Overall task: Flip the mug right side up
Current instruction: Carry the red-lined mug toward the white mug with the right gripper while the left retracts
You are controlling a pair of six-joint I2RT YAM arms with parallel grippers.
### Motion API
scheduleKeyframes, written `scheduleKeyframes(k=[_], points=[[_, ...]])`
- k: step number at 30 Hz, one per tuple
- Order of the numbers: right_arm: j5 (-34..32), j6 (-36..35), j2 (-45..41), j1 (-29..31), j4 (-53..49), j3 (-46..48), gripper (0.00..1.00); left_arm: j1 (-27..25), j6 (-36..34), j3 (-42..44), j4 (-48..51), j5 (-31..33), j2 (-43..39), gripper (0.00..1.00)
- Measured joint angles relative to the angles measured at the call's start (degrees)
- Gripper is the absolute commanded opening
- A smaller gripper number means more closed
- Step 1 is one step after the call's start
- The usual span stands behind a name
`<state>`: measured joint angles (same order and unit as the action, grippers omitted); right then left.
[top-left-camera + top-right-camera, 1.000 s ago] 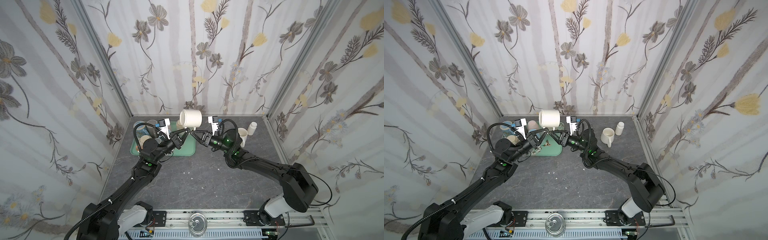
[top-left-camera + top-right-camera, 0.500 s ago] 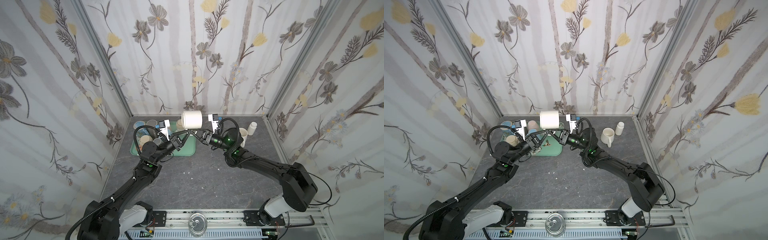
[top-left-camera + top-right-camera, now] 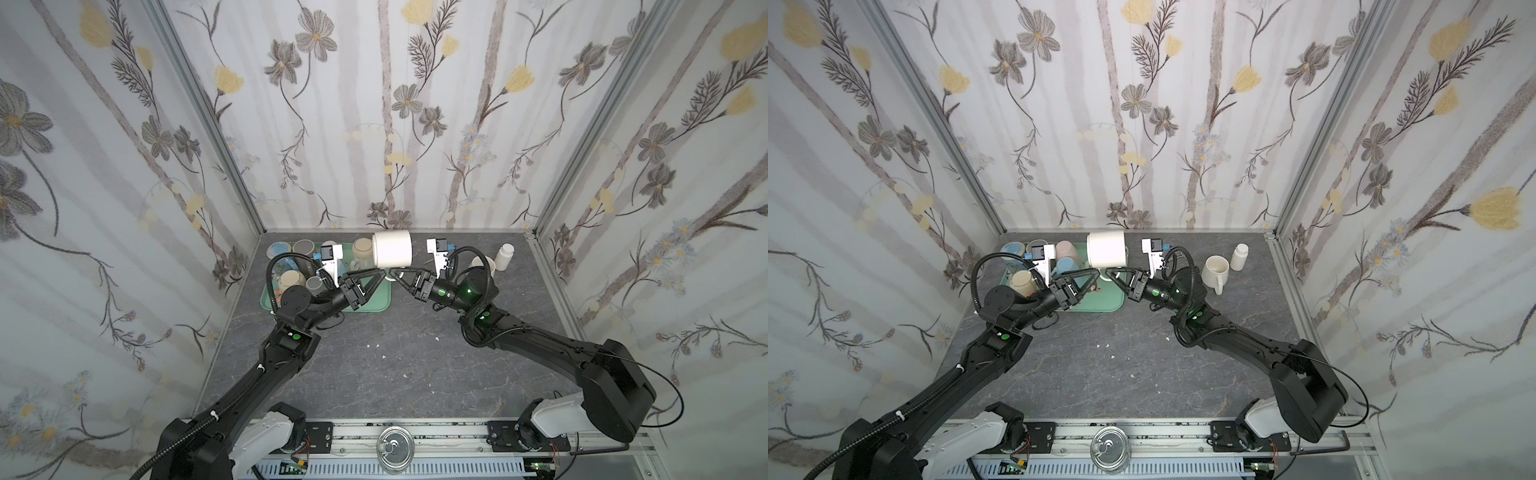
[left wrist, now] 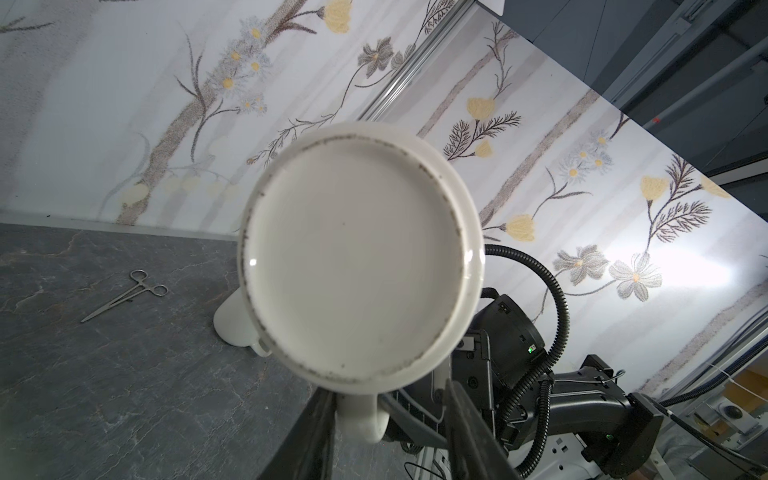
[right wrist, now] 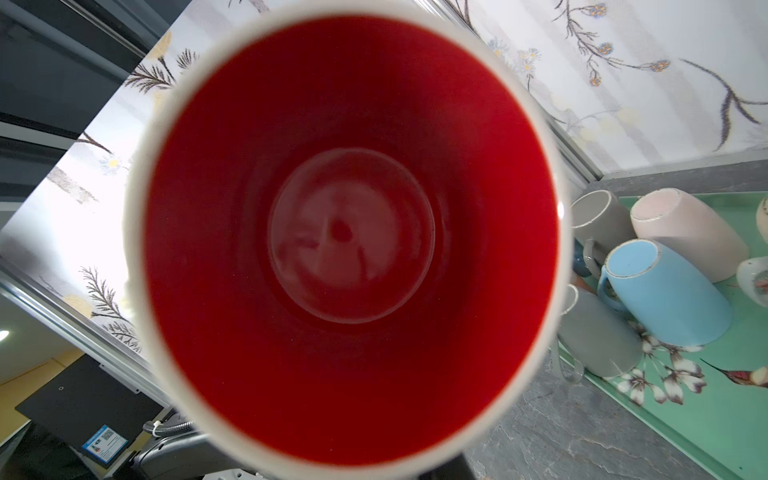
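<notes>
Left gripper (image 4: 388, 399): stood parted, its dark fingers (image 4: 316, 440) on either side of the handle (image 4: 361, 419) of the mug (image 3: 392, 248) without clamping it. A second earlier it had been pinched shut there.
Right gripper (image 3: 397, 274): was drawn to a point on the same handle from the opposite side, having stood open a second before. It appeared to carry the mug alone.
Handover: the grip had passed from the left arm to the right in mid-air. This was judged the midpoint of the flip, with the turn to upright and the set-down not yet done.
Mug: hung on its side between the two grippers, above the far right corner of the tray (image 3: 376, 301) and clear of the table (image 3: 395, 365). Its base faced the left wrist camera and its mouth the right.
Materials: a straight-walled ceramic cylinder, glazed white outside, with a glossy red interior (image 5: 349, 232), a dark-speckled foot ring (image 4: 457, 232) and a thick loop handle.
Surroundings: the mint-green floral tray was crowded with pastel mugs (image 5: 665, 299). On the matte, veined grey table were a cream mug (image 3: 1216, 270), a white bottle (image 3: 1239, 257) and steel forceps (image 4: 124, 295).
Risk: the smooth glaze could have let the mug swing in so narrow a pinch.
</notes>
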<state>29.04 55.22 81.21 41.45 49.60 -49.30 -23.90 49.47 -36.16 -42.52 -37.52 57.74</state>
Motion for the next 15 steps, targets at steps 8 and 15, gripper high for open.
scheduleKeyframes(k=[8, 15], points=[[-8.1, -2.3, -5.2, -2.9, -10.4, 4.7, 0.0, 0.0, -4.6, -1.8, 7.5, 0.5, -0.1, 0.49], [-17.9, -7.8, -12.5, -7.2, -26.7, 8.7, 0.0, -0.6, -9.4, -1.8, 16.2, 3.0, 1.9, 0.48]])
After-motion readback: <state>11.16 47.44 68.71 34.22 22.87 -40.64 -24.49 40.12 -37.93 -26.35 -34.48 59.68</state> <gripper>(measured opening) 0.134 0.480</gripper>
